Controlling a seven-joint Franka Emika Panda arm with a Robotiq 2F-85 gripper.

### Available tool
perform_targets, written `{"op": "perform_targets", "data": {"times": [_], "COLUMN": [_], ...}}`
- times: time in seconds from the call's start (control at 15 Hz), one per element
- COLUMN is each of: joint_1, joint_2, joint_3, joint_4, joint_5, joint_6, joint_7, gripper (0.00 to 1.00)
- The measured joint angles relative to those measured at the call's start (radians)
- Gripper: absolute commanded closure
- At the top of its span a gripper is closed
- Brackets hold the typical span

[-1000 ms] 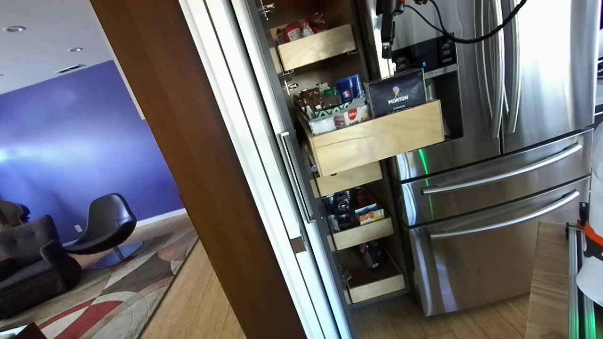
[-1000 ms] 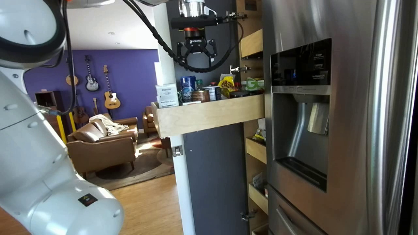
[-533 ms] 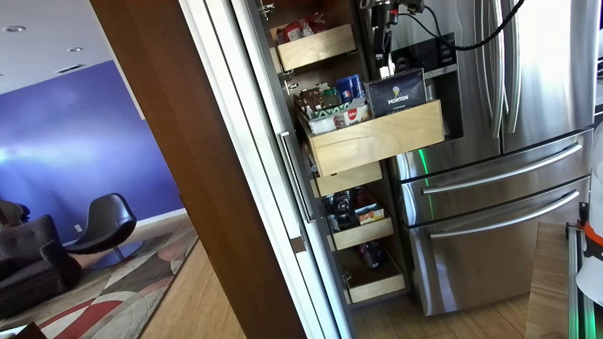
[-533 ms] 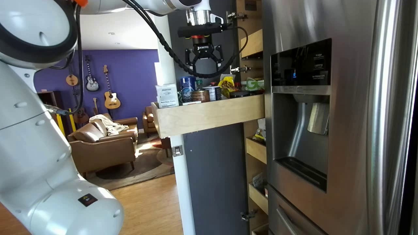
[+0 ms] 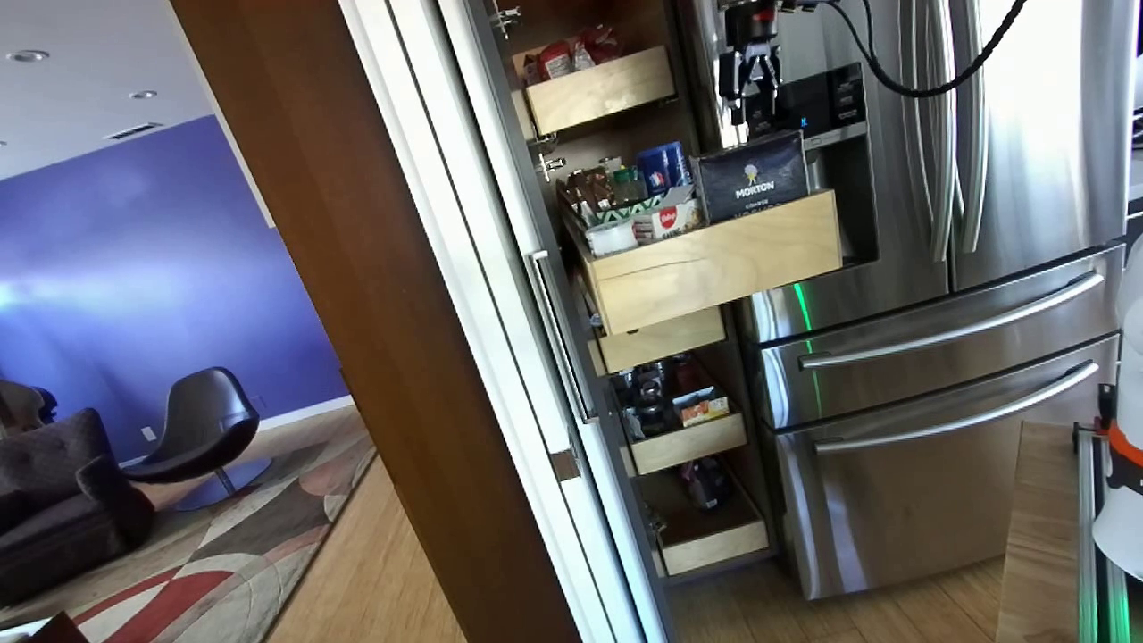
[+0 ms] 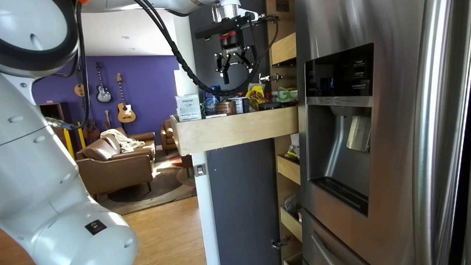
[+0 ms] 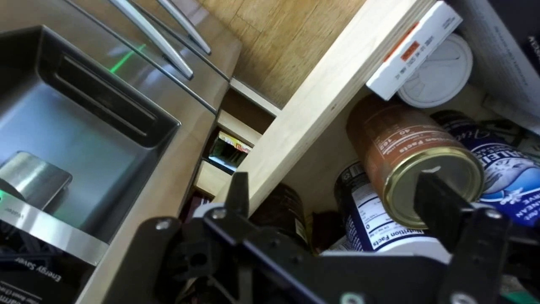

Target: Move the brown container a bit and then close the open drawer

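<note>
The open drawer (image 5: pixel 714 268) is pale wood and pulled far out of the pantry in both exterior views (image 6: pixel 239 130). The brown container (image 7: pixel 405 147), a can with a gold rim, stands in it near the drawer's side wall. It also shows in an exterior view (image 6: pixel 226 108); elsewhere the black Morton box seems to hide it. My gripper (image 6: pixel 239 75) is open, empty and above the drawer's contents, pointing down with a slight tilt. In the wrist view the gripper (image 7: pixel 333 190) has its fingers far apart, with one fingertip in front of the can's lid.
In the drawer, a Morton box (image 5: pixel 750 174), a blue salt can (image 7: pixel 514 177), a dark blue labelled can (image 7: pixel 371 211) and a small white box (image 7: pixel 415 50) crowd the brown can. The steel fridge (image 6: pixel 393 147) stands close beside the drawer. A grey door (image 6: pixel 243 202) stands open.
My gripper has come down and shifted toward the pantry, then turned about its wrist and tilted a little. It stays open. The drawer and its contents have not moved.
</note>
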Motion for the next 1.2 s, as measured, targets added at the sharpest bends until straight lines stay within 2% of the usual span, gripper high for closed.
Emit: {"op": "perform_targets", "data": {"times": [0.27, 0.53, 0.73, 0.87, 1.2], "joint_1": [0.023, 0.085, 0.141, 0.175, 0.174], "joint_2": [-0.051, -0.157, -0.207, -0.216, -0.211], "joint_3": [0.065, 0.162, 0.212, 0.226, 0.216], "joint_4": [-0.016, -0.041, -0.058, -0.064, -0.060], "joint_5": [0.000, -0.001, 0.002, 0.004, 0.004], "joint_6": [-0.030, -0.047, -0.104, -0.128, -0.127], "joint_7": [0.021, 0.020, 0.004, -0.015, -0.015], "gripper": [0.00, 0.00, 0.00, 0.00, 0.00]}}
